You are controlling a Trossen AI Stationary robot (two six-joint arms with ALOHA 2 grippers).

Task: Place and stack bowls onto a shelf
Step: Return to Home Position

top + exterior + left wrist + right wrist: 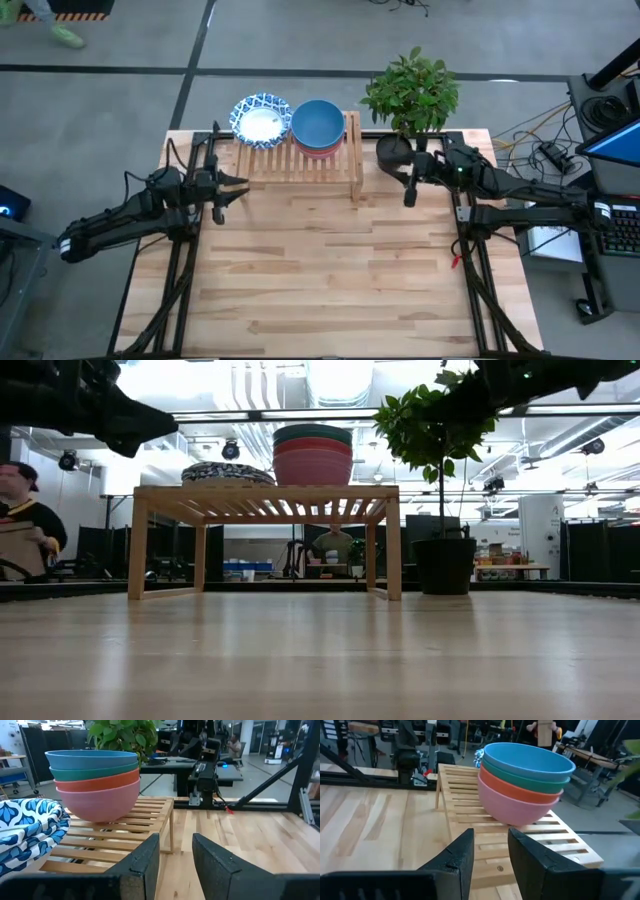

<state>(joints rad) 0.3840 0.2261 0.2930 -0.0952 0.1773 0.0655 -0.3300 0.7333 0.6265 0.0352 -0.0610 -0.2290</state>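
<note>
Blue bowl (90, 760) nested inside green bowl (92, 775)

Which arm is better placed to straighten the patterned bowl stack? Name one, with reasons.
Left. The left gripper hangs in front of the left end of the shelf, where the patterned stack sits; the right gripper is past the far end, beyond the plain stack.

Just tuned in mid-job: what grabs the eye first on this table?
A four-bowl stack, blue over green, red and pink, stands on the shelf's right half, patterned white bowls on its left. A leafy potted plant stands by the shelf's right end. The left gripper and right gripper are open, empty.
</note>
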